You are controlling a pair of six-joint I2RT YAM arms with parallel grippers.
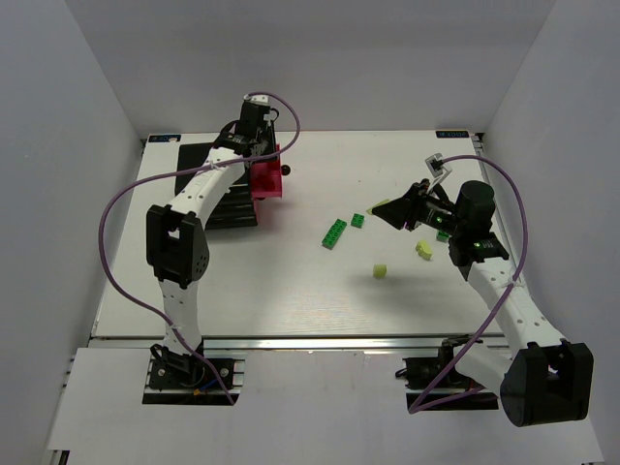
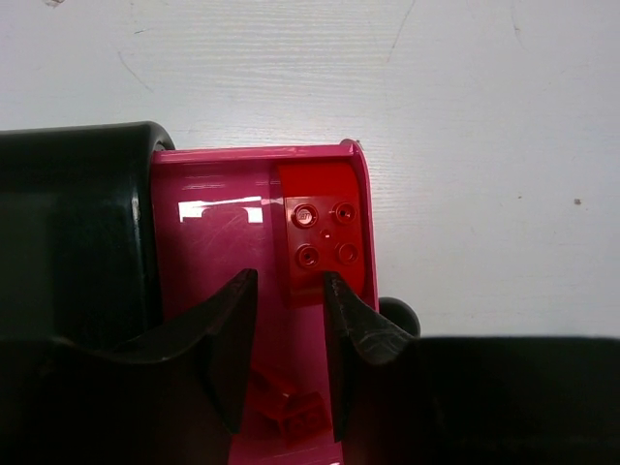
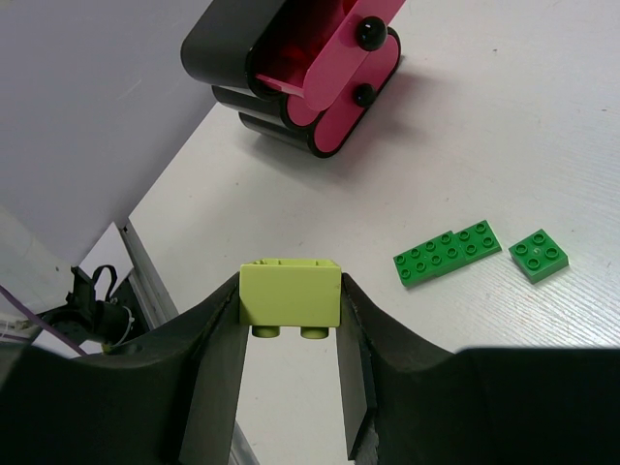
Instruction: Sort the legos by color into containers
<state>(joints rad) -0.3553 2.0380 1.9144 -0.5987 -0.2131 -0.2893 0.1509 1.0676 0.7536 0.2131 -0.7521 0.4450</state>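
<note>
My left gripper (image 1: 263,160) hangs open over the open pink drawer (image 2: 213,242) of the black cabinet (image 1: 218,194). In the left wrist view its right fingertip overlaps a red brick (image 2: 325,228) that lies flat in the drawer. More red bricks (image 2: 295,407) lie further in. My right gripper (image 1: 386,208) is shut on a pale yellow brick (image 3: 291,294) and holds it above the table. A long green strip (image 1: 334,233) and a small green brick (image 1: 358,220) lie mid-table; both also show in the right wrist view, the strip (image 3: 448,254) and the small brick (image 3: 539,255).
Two loose pale yellow bricks (image 1: 381,270) (image 1: 424,250) lie on the table near the right arm. The cabinet (image 3: 232,58) shows two pink drawer fronts with black knobs (image 3: 369,35). White walls stand on the left, back and right of the table.
</note>
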